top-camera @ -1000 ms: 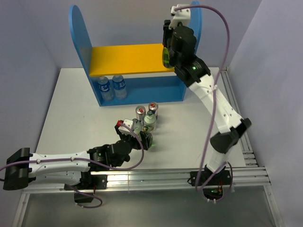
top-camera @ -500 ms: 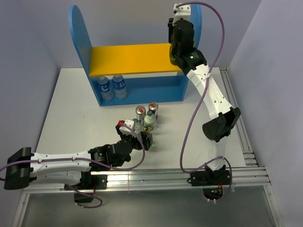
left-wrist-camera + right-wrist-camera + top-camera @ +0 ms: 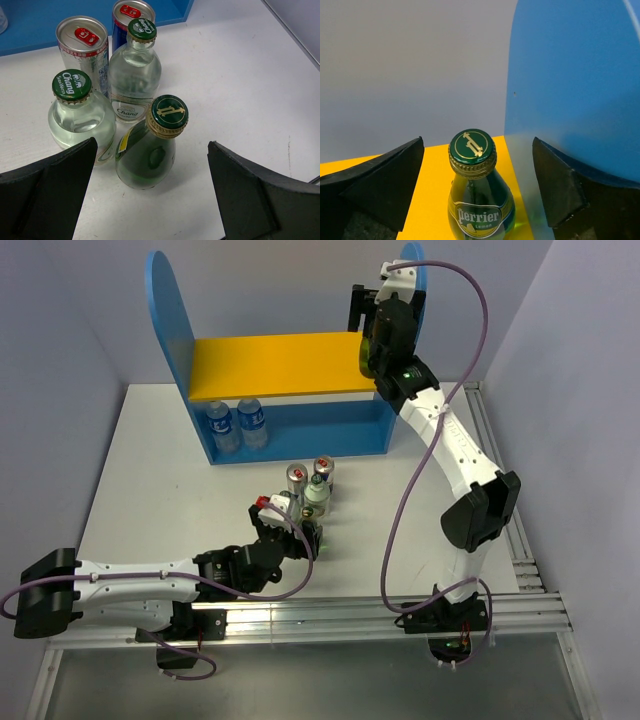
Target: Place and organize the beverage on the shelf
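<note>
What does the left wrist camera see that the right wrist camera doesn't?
Only the left wrist view: drinks bunched on the white table, a silver can, a blue can, a near Chang bottle, a far Chang bottle and a dark green bottle.
Only the right wrist view: a Perrier bottle standing on the yellow board beside the blue side panel.
Both: a green-capped bottle between open black fingers, left gripper and right gripper, neither touching it.
</note>
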`<state>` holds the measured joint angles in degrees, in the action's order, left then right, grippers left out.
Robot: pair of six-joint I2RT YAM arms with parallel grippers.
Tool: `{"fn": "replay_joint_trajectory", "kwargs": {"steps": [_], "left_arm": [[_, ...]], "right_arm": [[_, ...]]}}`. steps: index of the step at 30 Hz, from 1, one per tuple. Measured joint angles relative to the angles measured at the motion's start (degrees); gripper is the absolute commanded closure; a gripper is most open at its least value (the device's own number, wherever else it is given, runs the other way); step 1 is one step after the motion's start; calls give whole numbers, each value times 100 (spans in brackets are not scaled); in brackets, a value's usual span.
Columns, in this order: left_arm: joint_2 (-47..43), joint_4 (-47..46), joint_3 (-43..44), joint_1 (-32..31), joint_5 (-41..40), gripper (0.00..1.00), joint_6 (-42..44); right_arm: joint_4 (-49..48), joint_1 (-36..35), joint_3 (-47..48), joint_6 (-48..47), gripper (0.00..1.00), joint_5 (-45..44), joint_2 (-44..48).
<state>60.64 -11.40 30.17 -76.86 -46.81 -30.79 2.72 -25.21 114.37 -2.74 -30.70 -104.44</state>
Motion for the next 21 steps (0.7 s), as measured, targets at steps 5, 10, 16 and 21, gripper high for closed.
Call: {"fn": "replay_joint_trajectory", "kwargs": {"steps": [5, 10, 16, 21], "left_arm": [[0, 2, 2, 0, 0, 1, 0], [17, 2, 9, 0, 0, 1, 0], [149, 0, 31, 0, 2, 1, 0], [354, -68, 50, 0, -4, 1, 9]], "right_arm": [[-116, -4, -173, 13, 0, -31, 22], [-197, -15, -645, 114, 0, -22, 339], [-258, -70, -1604, 393, 0, 55, 1305], [-341, -127, -2396, 638, 0, 37, 2225]]}}
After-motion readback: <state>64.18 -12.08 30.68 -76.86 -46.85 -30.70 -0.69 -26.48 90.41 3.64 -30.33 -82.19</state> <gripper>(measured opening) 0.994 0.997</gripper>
